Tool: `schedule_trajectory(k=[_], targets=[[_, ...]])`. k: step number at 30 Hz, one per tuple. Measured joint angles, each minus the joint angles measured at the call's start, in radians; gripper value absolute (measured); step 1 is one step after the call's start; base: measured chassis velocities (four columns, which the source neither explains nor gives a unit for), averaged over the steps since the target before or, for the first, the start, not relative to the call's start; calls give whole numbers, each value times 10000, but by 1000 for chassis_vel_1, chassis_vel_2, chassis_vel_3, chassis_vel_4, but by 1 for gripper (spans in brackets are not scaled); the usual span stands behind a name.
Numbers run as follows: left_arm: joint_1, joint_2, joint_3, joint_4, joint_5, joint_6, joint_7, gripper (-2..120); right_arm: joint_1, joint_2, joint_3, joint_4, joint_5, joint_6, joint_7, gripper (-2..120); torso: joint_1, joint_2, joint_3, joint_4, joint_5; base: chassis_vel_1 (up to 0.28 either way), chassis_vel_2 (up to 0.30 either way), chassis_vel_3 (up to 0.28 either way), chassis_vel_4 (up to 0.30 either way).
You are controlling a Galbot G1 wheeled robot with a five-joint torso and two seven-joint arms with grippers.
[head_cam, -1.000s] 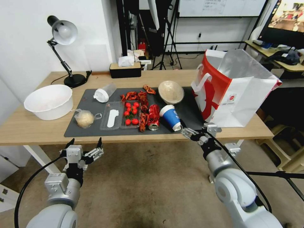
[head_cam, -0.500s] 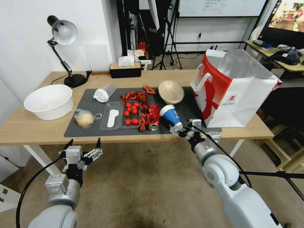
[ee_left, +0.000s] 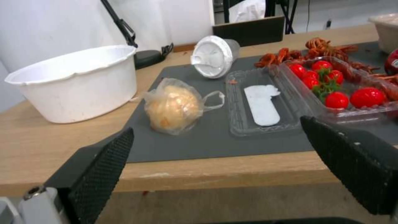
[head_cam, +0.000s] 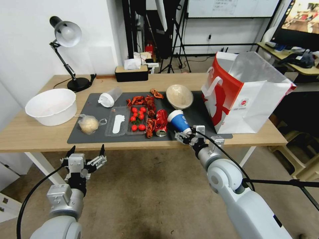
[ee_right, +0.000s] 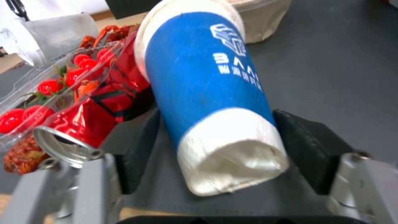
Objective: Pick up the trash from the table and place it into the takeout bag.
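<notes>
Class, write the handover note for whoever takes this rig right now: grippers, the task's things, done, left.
Right gripper: open, pads either side of the blue paper cup, which lies on its side on the mat; not gripped.
Left gripper: open, parked in front of the table edge.
Takeout bag: upright at the table's right end.
Done: no trash visibly bagged.
Left: cup, red can, bowl, lidded cup, clear bag.

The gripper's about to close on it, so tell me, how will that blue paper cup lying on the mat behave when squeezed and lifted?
The blue paper cup lies on its side, so a nudge could roll it toward the crushed red can. Its white base end already looks crumpled, so the wall probably dents under a firm squeeze. It appears empty, likely light. The open right gripper straddles that end.
</notes>
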Motion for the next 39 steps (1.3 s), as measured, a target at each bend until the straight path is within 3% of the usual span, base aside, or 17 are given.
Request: schedule_trajectory(k=[1,3,4,10,11,15,16,19,29,36,39], targets=[[-2,1,2,1,2,-6,-1,100,-13,3,0,0,-1,0,2,69,0,0,0,0,0,0,0,0,0],[-2,0,2,2,2,-7,0,100,-15,3,0,0,-1,0,2,69,0,0,0,0,0,0,0,0,0],[-4,1,3,3,5,-13,-1,100,-29,5,0,0,-3,1,5,58,0,0,0,0,0,0,0,0,0],[-5,5,6,4,10,-26,-2,100,-59,11,2,4,-9,1,11,53,0,0,0,0,1,0,0,0,0],[-6,7,7,4,11,-29,-2,100,-65,13,2,6,-11,1,12,35,0,0,0,0,0,0,0,0,0],[-5,10,10,5,14,-35,-1,100,-85,18,5,16,-16,1,19,32,0,0,0,0,0,0,0,0,0],[-6,15,14,13,21,-49,-3,100,-114,26,13,33,-28,1,40,17,0,0,-1,0,-1,0,0,0,0],[-4,21,16,33,39,-87,-4,100,-147,38,25,52,-41,1,64,9,0,0,0,-1,0,0,0,0,0],[15,44,21,122,99,-265,-20,100,-412,82,158,425,-84,29,100,6,0,0,0,0,1,0,0,0,0],[9,29,54,200,146,-339,-26,100,-850,-109,736,1944,-133,313,-270,6,0,0,0,0,1,0,0,0,0],[6,20,78,203,169,-344,-25,100,-746,-503,1448,2781,513,969,-1100,6,0,0,0,-1,2,0,0,0,0]])
